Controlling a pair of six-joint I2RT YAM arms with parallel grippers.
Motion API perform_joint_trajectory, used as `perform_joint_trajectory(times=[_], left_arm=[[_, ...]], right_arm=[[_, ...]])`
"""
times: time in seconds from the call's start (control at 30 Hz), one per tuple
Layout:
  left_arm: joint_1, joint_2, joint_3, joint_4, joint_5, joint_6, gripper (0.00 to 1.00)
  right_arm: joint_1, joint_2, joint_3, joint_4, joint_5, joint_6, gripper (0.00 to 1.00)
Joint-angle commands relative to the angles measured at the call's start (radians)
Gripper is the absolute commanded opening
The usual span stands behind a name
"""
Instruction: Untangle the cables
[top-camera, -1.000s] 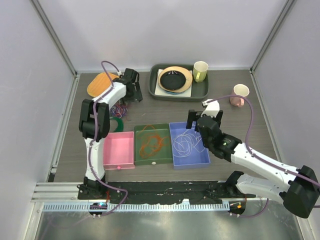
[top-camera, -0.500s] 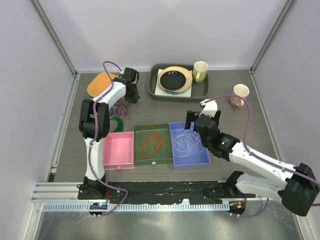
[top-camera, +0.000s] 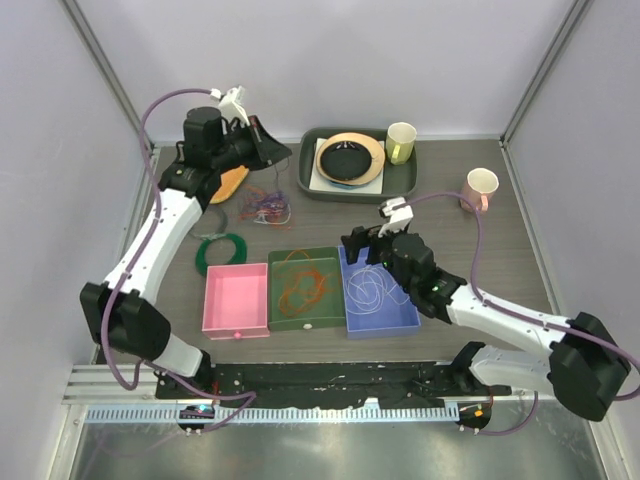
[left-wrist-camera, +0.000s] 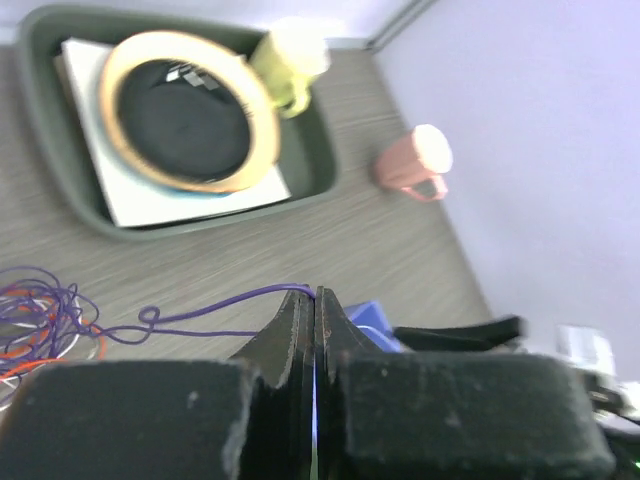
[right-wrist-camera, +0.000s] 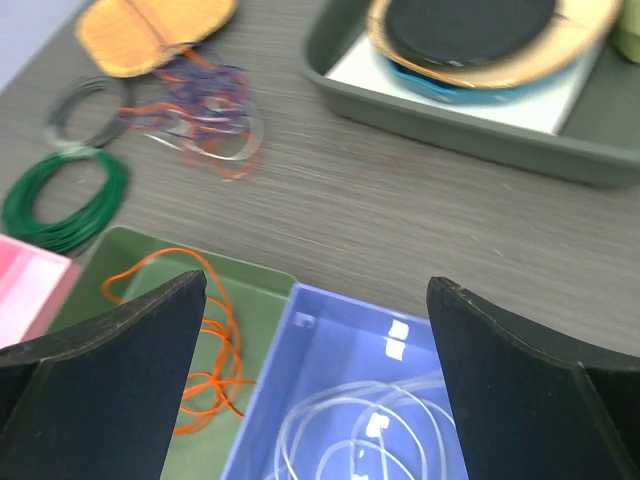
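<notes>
Two claws, two jobs: your left claw (left-wrist-camera: 315, 300) is clenched on one purple cable (left-wrist-camera: 215, 318) and held high above the worktop (top-camera: 450, 215). The strand stretches back down to the tangle (top-camera: 265, 207) beside the orange board (right-wrist-camera: 150, 25), which reads as drawing it clear of the orange and white loops. Your right claw (right-wrist-camera: 315, 292) hangs released over the blue bin (top-camera: 385, 326) where a white cable (top-camera: 370, 290) lies, next to the green bin (top-camera: 305, 322) with an orange cable (top-camera: 305, 283), so sorted strands sit apart and the purple one probably belongs in the pink bin (top-camera: 237, 300).
</notes>
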Motion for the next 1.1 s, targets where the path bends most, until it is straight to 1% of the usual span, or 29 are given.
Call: perform_joint_trajectory(times=[0.0, 0.03, 0.2, 0.3, 0.33, 0.37, 0.43, 0.5, 0.53, 0.6, 0.67, 0.7, 0.77, 0.9, 0.97, 1.0, 1.07], left_arm=[[-0.001, -0.063, 0.006, 0.145, 0.215, -0.109, 0.0], [-0.006, -0.071, 0.009, 0.153, 0.221, -0.133, 0.0], [-0.018, -0.124, 0.033, 0.159, 0.256, -0.16, 0.0], [-0.023, -0.155, 0.019, 0.163, 0.267, -0.17, 0.0], [-0.024, -0.161, 0.013, 0.163, 0.282, -0.173, 0.0], [-0.027, -0.169, 0.009, 0.176, 0.288, -0.181, 0.0], [-0.03, -0.19, 0.004, 0.185, 0.298, -0.19, 0.0], [-0.033, -0.201, 0.006, 0.194, 0.298, -0.19, 0.0], [-0.032, -0.21, 0.015, 0.193, 0.295, -0.189, 0.0], [-0.032, -0.213, 0.03, 0.173, 0.289, -0.175, 0.0], [-0.034, -0.213, 0.052, 0.16, 0.289, -0.172, 0.0], [-0.032, -0.213, 0.056, 0.16, 0.287, -0.172, 0.0], [-0.034, -0.209, 0.068, 0.157, 0.284, -0.175, 0.0], [-0.034, -0.198, 0.101, 0.136, 0.269, -0.167, 0.0], [-0.033, -0.195, 0.117, 0.104, 0.241, -0.151, 0.0], [-0.032, -0.193, 0.142, 0.087, 0.205, -0.141, 0.0], [-0.032, -0.19, 0.165, 0.038, 0.168, -0.106, 0.0]], right_arm=[[-0.002, 0.083, 0.041, 0.29, -0.214, -0.115, 0.97], [-0.002, 0.132, 0.06, 0.305, -0.229, -0.143, 0.97], [-0.005, 0.283, 0.161, 0.436, -0.298, -0.238, 0.97], [-0.033, 0.35, 0.221, 0.456, -0.331, -0.237, 0.97], [-0.042, 0.362, 0.233, 0.46, -0.355, -0.226, 0.97], [-0.051, 0.398, 0.247, 0.489, -0.421, -0.22, 0.96], [-0.065, 0.439, 0.265, 0.514, -0.476, -0.249, 0.96], [-0.071, 0.499, 0.325, 0.459, -0.528, -0.302, 0.95], [-0.085, 0.514, 0.35, 0.386, -0.553, -0.312, 0.94], [-0.102, 0.547, 0.399, 0.35, -0.659, -0.318, 0.92], [-0.116, 0.589, 0.416, 0.371, -0.722, -0.313, 0.91], [-0.119, 0.605, 0.422, 0.379, -0.78, -0.316, 0.91], [-0.12, 0.654, 0.449, 0.405, -0.8, -0.316, 0.9], [-0.128, 0.755, 0.54, 0.39, -0.823, -0.286, 0.89], [-0.136, 0.81, 0.574, 0.397, -0.843, -0.264, 0.86], [-0.139, 0.824, 0.58, 0.408, -0.851, -0.229, 0.84], [-0.143, 0.86, 0.588, 0.431, -0.871, -0.211, 0.69]])
